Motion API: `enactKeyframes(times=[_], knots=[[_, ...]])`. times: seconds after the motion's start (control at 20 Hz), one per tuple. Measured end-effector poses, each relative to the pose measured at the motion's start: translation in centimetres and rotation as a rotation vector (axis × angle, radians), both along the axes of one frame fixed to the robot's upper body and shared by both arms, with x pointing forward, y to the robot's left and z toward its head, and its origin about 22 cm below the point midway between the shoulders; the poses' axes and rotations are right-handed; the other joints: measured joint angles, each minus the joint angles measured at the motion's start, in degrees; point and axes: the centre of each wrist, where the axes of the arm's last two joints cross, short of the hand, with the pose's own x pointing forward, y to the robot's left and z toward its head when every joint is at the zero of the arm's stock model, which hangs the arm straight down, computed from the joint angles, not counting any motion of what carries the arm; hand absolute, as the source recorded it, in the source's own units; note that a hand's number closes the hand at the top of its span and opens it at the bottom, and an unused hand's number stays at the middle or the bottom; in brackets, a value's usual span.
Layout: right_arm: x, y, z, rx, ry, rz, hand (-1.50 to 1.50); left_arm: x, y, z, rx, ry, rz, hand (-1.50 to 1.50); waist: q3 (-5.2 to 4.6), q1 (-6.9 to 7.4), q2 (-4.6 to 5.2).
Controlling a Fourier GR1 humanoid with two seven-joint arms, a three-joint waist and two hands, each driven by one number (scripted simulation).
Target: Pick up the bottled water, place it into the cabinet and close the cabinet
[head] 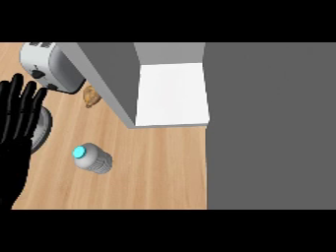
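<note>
Water bottle waits on the table, and no hand holds it yet.

The bottled water (92, 158) stands near the middle of the wooden table (163, 172), apart from everything. The left hand (10, 133) rests at the left edge, fingers straight and spread wide, holding nothing. The right hand is out of sight. The cabinet (167, 93) stands open, far and to the right. I think a bump could tip the round bottle, and it might roll toward the toaster (48, 66).

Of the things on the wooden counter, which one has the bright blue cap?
The bottled water, alone mid-counter right of the left hand. The toaster is white and grey; the small brown item beside it is capless.
</note>
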Motion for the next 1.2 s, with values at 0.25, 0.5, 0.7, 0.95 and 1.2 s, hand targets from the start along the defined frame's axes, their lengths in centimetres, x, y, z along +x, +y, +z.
enactKeyframes(times=[0.25, 0.5, 0.7, 0.95, 1.2], knots=[[-1.8, -0.4, -0.7, 0.015, 0.040, -0.004, -1.50, -0.8, -3.0, 0.5, 0.017, 0.005, 0.085, -1.50, -1.22, 0.72, -1.09], [-3.8, 0.5, -0.7, 0.092, 0.154, 0.153, -1.50, -1.9, -6.0, -0.7, -0.121, 0.153, 0.123, -1.50, -1.59, 0.50, -1.47], [-6.1, 0.4, 0.5, 0.127, 0.201, 0.214, -1.50, -3.4, -8.9, -0.1, -0.189, 0.210, 0.131, -1.50, -1.67, 0.65, -1.61], [-7.6, -1.0, 1.4, 0.096, 0.234, 0.206, -1.50, -5.7, -12.2, 1.0, -0.224, 0.241, 0.135, -1.50, -1.69, 0.91, -1.65], [-8.2, -1.5, 1.3, 0.086, 0.257, 0.197, -1.50, -7.3, -13.7, 1.9, -0.229, 0.246, 0.152, -1.50, -1.70, 1.04, -1.66]])
